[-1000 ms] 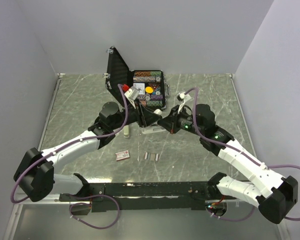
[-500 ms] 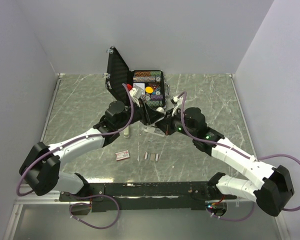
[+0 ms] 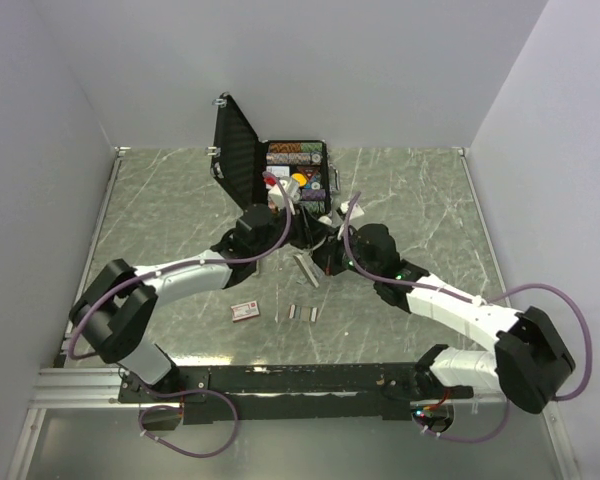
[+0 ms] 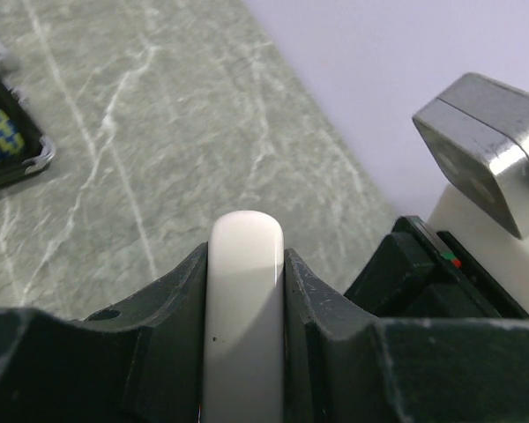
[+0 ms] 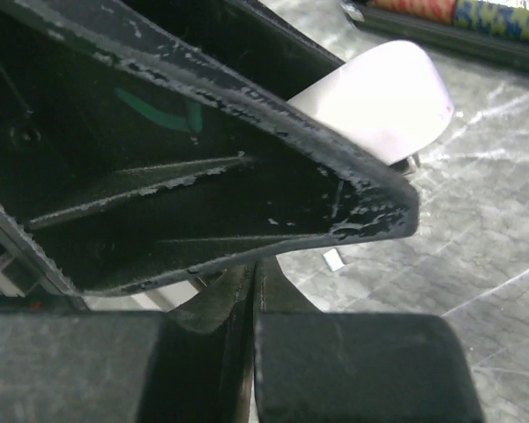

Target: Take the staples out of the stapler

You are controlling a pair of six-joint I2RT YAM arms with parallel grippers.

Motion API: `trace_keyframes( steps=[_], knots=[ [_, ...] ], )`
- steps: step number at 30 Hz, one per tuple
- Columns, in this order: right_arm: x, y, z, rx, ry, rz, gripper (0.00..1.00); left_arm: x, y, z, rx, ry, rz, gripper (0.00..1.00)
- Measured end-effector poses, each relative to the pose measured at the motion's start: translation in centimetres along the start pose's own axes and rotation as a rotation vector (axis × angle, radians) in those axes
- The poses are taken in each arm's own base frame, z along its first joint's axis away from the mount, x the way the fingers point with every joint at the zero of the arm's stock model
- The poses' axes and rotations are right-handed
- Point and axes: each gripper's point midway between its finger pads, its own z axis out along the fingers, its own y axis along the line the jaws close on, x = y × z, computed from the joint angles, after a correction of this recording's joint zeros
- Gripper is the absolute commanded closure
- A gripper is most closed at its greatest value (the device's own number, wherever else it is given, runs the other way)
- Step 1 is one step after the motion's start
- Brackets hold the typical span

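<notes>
The white stapler (image 4: 245,300) stands between the fingers of my left gripper (image 4: 245,273), which is shut on it. From above, the stapler's silvery bar (image 3: 307,268) slants down toward the table between the two grippers. My right gripper (image 5: 254,286) is shut with its fingers pressed together, just under a black finger of the left gripper (image 5: 247,159), and the stapler's white end (image 5: 379,97) shows beyond. What, if anything, it pinches is hidden. Short silvery staples (image 3: 301,312) lie on the table in front of both grippers (image 3: 315,255).
An open black case (image 3: 295,170) of coloured chips stands behind the grippers, lid up on its left. A small red-and-white box (image 3: 245,311) lies left of the staples. A white scrap (image 5: 333,259) is on the marble table. The right wrist's camera block (image 4: 485,150) sits close by.
Both arms have reached inward and closer together. The stapler has swung from lying crosswise to slanting toward the front. The staples and the box have not moved.
</notes>
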Motion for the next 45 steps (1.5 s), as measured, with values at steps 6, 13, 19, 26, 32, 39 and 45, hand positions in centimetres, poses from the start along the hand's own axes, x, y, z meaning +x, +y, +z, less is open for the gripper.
trace_keyframes(
  steps=[6, 13, 19, 26, 32, 39, 45],
  knots=[
    [3.0, -2.0, 1.6, 0.027, 0.037, 0.041, 1.00, 3.0, 3.4, 1.3, -0.106, 0.041, 0.010, 0.99],
    [4.5, -3.0, 2.8, -0.011, 0.044, 0.121, 1.00, 4.0, 6.0, 2.2, -0.233, 0.017, 0.068, 0.99],
    [4.1, -4.0, 3.2, -0.024, 0.010, 0.176, 1.00, 3.8, 6.9, 3.0, -0.279, -0.003, 0.091, 0.99],
    [4.5, -4.8, 4.2, -0.042, -0.003, 0.239, 1.00, 5.0, 8.6, 3.6, -0.333, 0.013, 0.106, 0.99],
    [4.8, -5.2, 4.4, -0.040, -0.001, 0.269, 1.00, 5.4, 9.1, 3.9, -0.350, 0.029, 0.113, 0.99],
    [4.6, -5.2, 4.2, -0.038, -0.009, 0.267, 1.00, 5.3, 9.0, 4.0, -0.349, 0.031, 0.125, 0.99],
    [3.2, -4.2, 2.3, -0.036, -0.016, 0.223, 1.00, 3.7, 7.6, 3.5, -0.329, 0.008, 0.125, 0.99]
  ],
)
